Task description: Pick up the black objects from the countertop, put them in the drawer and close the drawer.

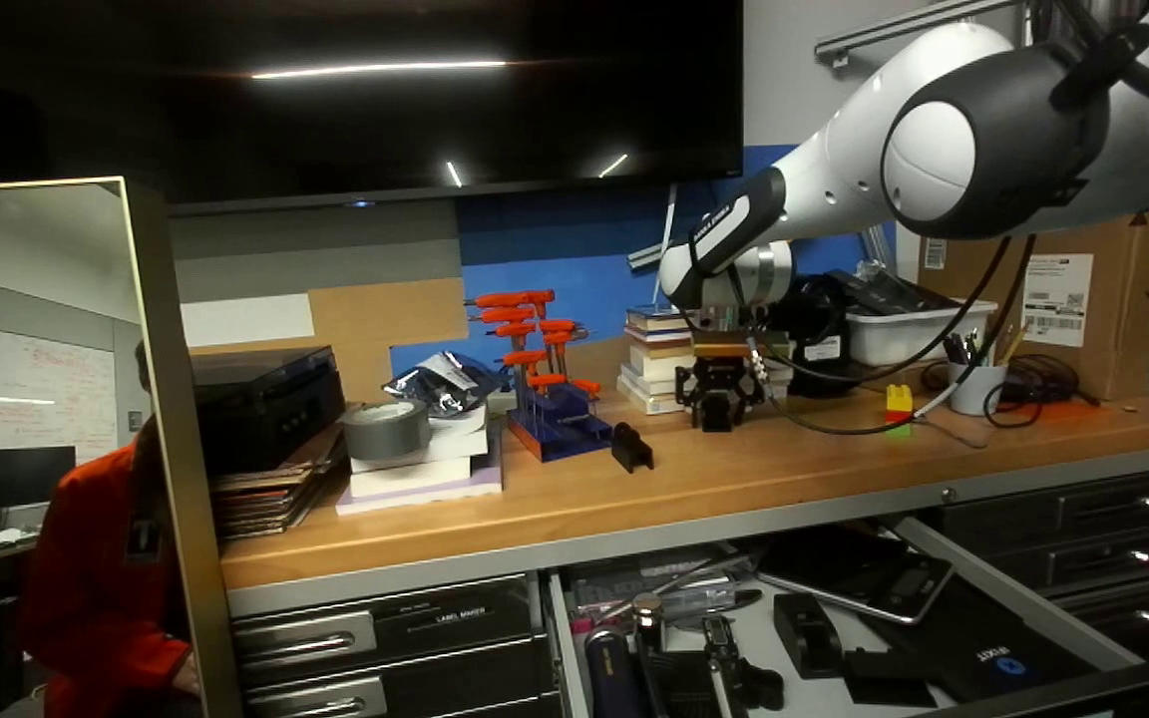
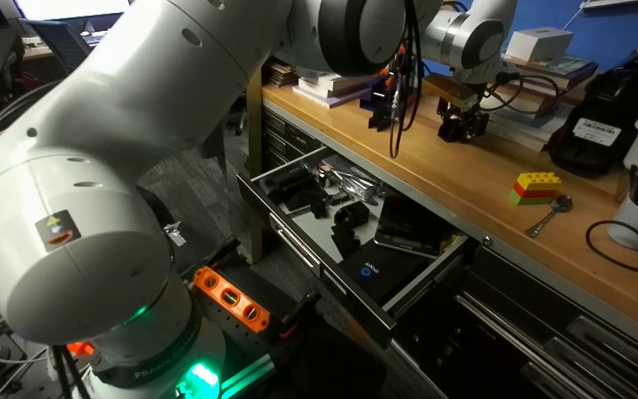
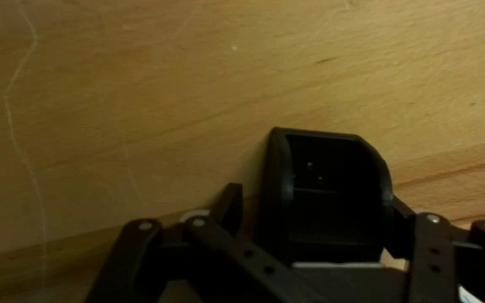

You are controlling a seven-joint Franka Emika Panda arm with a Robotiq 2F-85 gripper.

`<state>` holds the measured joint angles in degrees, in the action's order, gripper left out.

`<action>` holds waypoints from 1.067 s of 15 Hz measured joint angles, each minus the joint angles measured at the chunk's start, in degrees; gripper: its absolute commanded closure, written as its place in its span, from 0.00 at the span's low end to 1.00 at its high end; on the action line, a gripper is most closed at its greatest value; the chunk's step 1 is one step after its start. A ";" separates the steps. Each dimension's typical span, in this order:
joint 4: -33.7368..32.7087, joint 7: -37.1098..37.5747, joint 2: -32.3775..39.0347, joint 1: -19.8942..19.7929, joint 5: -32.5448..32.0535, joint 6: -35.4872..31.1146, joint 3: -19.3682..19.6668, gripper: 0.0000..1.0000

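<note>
Your drawer (image 2: 314,230) stood pulled out below the front edge of the bench (image 1: 784,489), so access for placing was available. Near the drawer's middle lay a blocky black holder (image 2: 351,215); you could not confirm from its position alone that it counted as a delivered piece. A black item lettered IFIXIT (image 2: 391,269) occupied the drawer's front right corner.

Between the bench's front and back edges, your gripper (image 3: 316,208) stood with its jaws parted astride a black piece (image 3: 331,195). One finger (image 3: 231,206) had a visible gap to the piece; contact at the opposite finger could not be determined. The grasp was therefore judged incomplete. A second black piece (image 1: 631,447) stood further toward the bench's left end, just beside the blue tool rack (image 1: 565,424). By judgement, four operations remained for you: secure and lift the first piece, place it in the drawer, transfer the second, and close the drawer.

Toward the right end, you had a spoon (image 2: 558,206) near the bench's front edge and a toy-brick block (image 2: 538,191) just beside it. Toward the left end, a tape roll (image 1: 387,431) rested on a white stack (image 1: 425,474). A book stack (image 1: 656,364) and a cardboard box (image 1: 1143,309) stood near the back edge. Beyond it, you faced a blue wall panel (image 1: 565,234) and a dark screen (image 1: 365,120). By the left end, a gold-edged panel (image 1: 31,269), probably a mirror, showed part of a person (image 1: 96,548) in red.
</note>
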<state>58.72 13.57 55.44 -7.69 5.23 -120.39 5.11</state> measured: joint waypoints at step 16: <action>2.10 6.05 -3.65 6.11 -6.21 13.83 3.02 0.74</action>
<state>60.83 19.63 51.79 -1.58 -0.97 -106.56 8.13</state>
